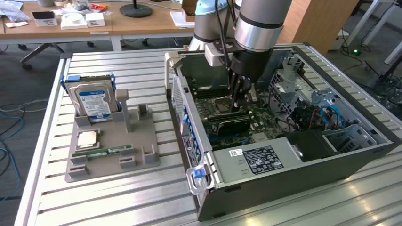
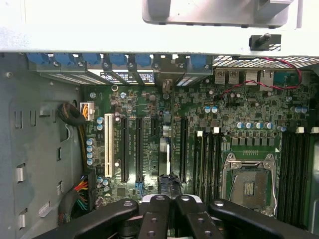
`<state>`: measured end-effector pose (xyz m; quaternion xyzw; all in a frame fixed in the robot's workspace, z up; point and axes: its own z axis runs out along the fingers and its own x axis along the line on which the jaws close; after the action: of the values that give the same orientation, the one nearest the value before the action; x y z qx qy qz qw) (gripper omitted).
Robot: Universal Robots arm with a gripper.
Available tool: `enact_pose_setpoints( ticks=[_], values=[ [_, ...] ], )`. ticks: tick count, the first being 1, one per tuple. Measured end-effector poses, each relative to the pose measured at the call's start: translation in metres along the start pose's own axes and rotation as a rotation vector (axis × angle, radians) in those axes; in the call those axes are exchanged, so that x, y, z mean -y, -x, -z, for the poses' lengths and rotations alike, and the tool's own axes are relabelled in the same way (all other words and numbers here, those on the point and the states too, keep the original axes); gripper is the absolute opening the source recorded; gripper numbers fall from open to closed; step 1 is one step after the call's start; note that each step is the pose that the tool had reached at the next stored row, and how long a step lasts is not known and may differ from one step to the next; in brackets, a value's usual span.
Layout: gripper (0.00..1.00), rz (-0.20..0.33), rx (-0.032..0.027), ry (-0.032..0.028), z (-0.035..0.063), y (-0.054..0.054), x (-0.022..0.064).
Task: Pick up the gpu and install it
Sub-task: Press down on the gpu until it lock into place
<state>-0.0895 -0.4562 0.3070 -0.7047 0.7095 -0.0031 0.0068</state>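
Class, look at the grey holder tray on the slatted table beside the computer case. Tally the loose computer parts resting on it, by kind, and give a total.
Silver hard drive with blue-and-white label, upright: 1
Square silvery processor chip, lying flat: 1
Narrow green memory stick, lying flat: 1
Total: 3

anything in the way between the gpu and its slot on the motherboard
nothing visible. the gpu already stands on edge at the motherboard's expansion slots, directly under the shut gripper. whether it is fully seated cannot be told

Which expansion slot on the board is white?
The end slot beside the row of blue capacitors, nearest the grey case wall; the other slots are black.
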Motion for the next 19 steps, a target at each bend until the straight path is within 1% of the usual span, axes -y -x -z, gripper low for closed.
enact_pose_setpoints(
  ticks=[2, 6, 13, 19],
  values=[
    [0.11, 0.0, 0.0002, 0.0, -0.0005, 0.003, -0.0002],
    [0.11, 0.0, 0.0003, -0.0001, -0.0028, 0.004, -0.0005],
    [0.11, 0.0, 0.0001, 0.0, -0.014, 0.005, -0.0013],
    [0.11, 0.0, 0.0002, -0.0001, -0.0217, 0.005, -0.0014]
  ],
)
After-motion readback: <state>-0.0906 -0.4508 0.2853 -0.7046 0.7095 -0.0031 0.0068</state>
